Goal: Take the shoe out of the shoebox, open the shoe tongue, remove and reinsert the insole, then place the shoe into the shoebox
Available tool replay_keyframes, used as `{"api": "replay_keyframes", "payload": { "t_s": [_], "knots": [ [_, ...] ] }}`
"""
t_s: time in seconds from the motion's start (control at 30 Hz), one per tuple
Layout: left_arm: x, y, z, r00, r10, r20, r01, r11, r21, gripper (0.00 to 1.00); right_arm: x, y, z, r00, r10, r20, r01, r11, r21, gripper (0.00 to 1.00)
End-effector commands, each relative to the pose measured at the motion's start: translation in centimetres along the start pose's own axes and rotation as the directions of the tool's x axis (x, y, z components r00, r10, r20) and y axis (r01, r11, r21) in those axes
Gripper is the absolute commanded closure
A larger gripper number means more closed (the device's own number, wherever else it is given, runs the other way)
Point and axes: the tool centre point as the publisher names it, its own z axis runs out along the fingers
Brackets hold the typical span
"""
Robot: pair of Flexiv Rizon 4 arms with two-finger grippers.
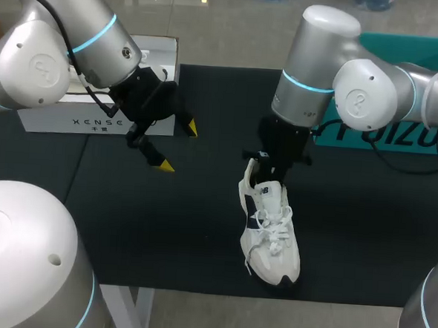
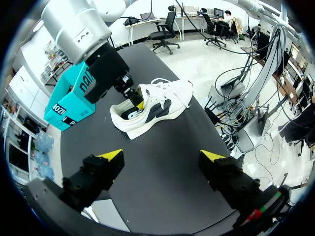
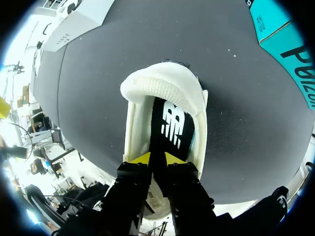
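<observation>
While the right gripper (image 3: 157, 158) has its two yellow tips squeezed nearly together, what's caught between them is the black insole (image 3: 170, 125), pinched from both sides right at its edge. The insole has a white logo on it and sits inside the shoe (image 3: 162, 88), running from the fingers toward the padded white heel collar just ahead of them.

From above, the shoe is a white sneaker with dark side panels, sitting out on the black mat (image 1: 163, 227), toe toward the robot's side of the table, laces on top. The right arm comes down on its heel end.

The left gripper (image 2: 162, 156) is a different story: fingers (image 2: 110, 155) spread wide, nothing between them, hanging over bare mat. The shoe is well ahead of it, not touching.

Further out, a teal box (image 1: 419, 53) sits at the far right of the mat behind the right arm, and a white box (image 1: 65, 119) is at the far left, behind the left arm. The shoe is in neither of them.
</observation>
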Motion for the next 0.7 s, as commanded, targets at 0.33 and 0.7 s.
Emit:
{"api": "replay_keyframes", "payload": {
  "t_s": [0.33,0.7],
  "knots": [
    [-0.04,-0.01,0.07,1.0,0.0,-0.001,0.0,1.0,-0.003,0.0,-0.02,0.5,0.66,1.0,0.0,-0.021,0.001,1.0,0.018,0.03],
    [-0.04,-0.01,0.07,1.0,0.0,-0.001,0.0,1.0,-0.003,0.0,-0.02,0.67,0.23,1.0,-0.007,-0.014,0.007,1.0,0.006,0.0]
  ]
}}
